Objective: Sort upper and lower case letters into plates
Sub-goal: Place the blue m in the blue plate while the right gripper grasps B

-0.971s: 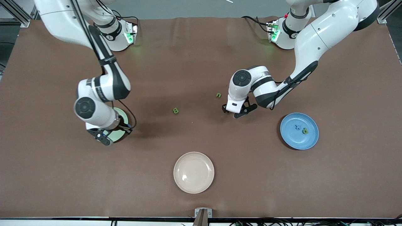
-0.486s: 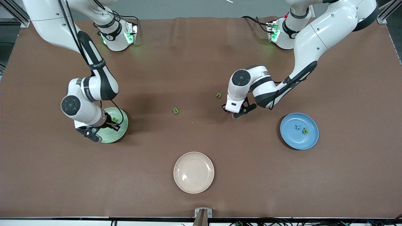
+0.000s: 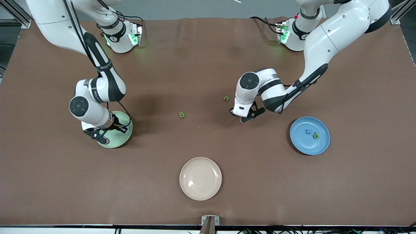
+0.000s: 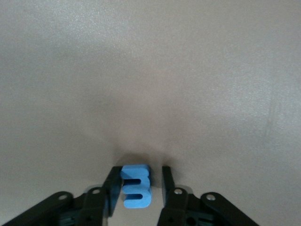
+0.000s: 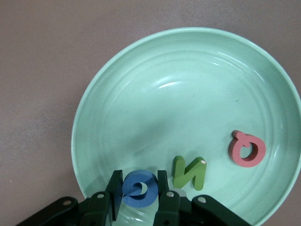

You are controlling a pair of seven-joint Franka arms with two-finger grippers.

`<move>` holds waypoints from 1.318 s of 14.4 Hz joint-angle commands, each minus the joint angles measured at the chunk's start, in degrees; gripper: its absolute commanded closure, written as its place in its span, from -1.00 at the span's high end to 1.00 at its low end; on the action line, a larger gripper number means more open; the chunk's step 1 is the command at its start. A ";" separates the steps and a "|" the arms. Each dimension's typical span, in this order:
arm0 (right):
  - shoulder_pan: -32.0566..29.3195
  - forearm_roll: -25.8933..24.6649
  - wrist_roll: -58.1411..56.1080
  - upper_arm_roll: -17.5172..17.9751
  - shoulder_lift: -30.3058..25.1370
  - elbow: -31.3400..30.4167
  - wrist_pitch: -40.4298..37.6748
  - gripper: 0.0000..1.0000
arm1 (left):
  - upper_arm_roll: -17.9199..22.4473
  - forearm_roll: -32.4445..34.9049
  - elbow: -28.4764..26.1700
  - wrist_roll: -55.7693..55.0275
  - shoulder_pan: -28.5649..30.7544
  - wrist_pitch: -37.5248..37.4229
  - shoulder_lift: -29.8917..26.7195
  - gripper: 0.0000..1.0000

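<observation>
Shifted since a second ago: right gripper (image 5: 139, 197), now over the mint plate (image 3: 122, 140) toward the right arm's end of the table (image 3: 208, 65), jaws clamped on a dark blue letter (image 5: 138, 189), perhaps a "G". Legible in that plate: green "N" (image 5: 189, 173), red "Q" (image 5: 247, 149). Left gripper (image 4: 139, 188) low at the table, elbow bent, jaws closing around a blue "m" (image 4: 135, 186). Blue plate (image 3: 299, 143) with two letters toward the left arm's end; beige plate (image 3: 200, 178) nearest the camera.

A cream-beige plate (image 3: 200, 178) sits on the brown table (image 3: 357, 182), nearest the front camera.
</observation>
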 commanded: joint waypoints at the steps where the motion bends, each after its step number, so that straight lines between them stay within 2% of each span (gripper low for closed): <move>1: -0.06 0.58 -0.51 0.39 -1.91 -2.82 0.76 -0.87 | 0.02 0.79 0.97 -1.37 -0.80 0.09 1.90 -0.61; 3: -0.15 0.58 -0.51 0.30 -1.91 -2.82 0.32 -0.21 | 0.02 0.79 1.05 -1.37 -0.88 0.18 1.81 -0.81; 5: -0.15 0.58 -0.51 0.30 -1.91 -2.56 0.15 0.99 | 0.02 0.79 1.05 -1.37 -0.80 0.18 1.64 -0.92; 8: -0.06 0.58 -0.07 0.30 -2.26 -1.25 -1.86 1.00 | -0.41 0.79 1.05 -1.19 0.34 0.00 0.58 -0.94; 10: 0.63 0.58 1.07 0.48 -2.44 1.47 -6.51 1.00 | -1.29 0.61 0.97 -0.84 1.65 -0.70 -0.38 -0.94; 12: 2.99 0.58 5.36 0.56 -2.44 2.80 -7.85 1.00 | -3.57 0.61 0.62 0.04 3.94 -1.58 -0.56 -0.95; 16: 10.56 0.67 19.24 0.56 -1.91 4.47 -6.63 1.00 | -11.38 0.61 0.44 8.10 13.41 -9.47 -0.83 -0.97; 19: 15.47 0.67 28.64 0.48 -1.12 4.82 -4.96 1.00 | -18.67 0.61 0.26 19.42 22.98 -17.02 -0.83 -0.96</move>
